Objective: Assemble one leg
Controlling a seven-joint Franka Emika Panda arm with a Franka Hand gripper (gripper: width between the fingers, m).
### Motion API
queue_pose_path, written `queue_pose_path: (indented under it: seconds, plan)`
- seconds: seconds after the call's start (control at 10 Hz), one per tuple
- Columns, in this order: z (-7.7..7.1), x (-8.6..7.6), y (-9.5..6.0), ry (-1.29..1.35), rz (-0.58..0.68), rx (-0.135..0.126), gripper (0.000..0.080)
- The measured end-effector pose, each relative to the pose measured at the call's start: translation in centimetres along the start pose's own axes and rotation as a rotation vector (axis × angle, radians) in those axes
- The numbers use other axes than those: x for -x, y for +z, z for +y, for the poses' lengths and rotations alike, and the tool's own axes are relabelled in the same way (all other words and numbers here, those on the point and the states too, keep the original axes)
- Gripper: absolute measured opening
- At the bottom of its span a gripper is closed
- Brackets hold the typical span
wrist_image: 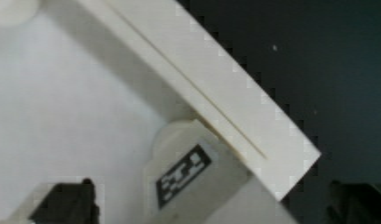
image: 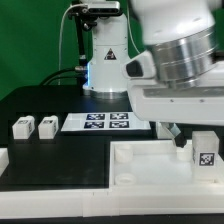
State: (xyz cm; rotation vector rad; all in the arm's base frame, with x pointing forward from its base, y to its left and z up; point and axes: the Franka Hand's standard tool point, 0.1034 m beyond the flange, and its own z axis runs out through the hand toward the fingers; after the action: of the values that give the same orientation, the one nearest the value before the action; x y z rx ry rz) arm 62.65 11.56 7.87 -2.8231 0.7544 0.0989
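The exterior view sits low and close over the desk (image: pixel 40 150), facing across it toward the arm's base (image: pixel 105 60). The wrist view looks steeply down from very near. Both share the leg (image: pixel 206 152) (wrist_image: pixel 183 172) and the white tray piece (image: pixel 140 172) (wrist_image: pixel 222 100), at the exterior view's right.

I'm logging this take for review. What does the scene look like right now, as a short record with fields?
gripper: open, fingers wide apart on either side of the leg
leg: upright on the tray, tag showing, at the exterior view's right
contact: fingers look clear of the leg
tray: large white piece at the near edge of the table
spare legs: two, and, side by side at the exterior view's left
marker board: flat, beyond the tray
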Motion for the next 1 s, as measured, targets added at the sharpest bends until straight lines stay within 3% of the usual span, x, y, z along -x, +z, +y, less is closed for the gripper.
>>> queue_pose_path:
  seconds: [0.2, 0.4, 0.6, 0.8, 1.0]
  plan:
    - [0.21, -0.12, 0.41, -0.197, 0.023, 0.008, 0.0649]
    - [0.14, -0.07, 0.42, -0.151, 0.021, 0.002, 0.0635]
    - [0.18, 0.03, 0.48, -0.024, 0.016, -0.001, 0.0308]
    - [0.40, -0.03, 0.54, 0.189, 0.012, -0.008, 0.0306]
    - [0.57, -0.21, 0.56, 0.431, -0.006, -0.046, 0.0304]
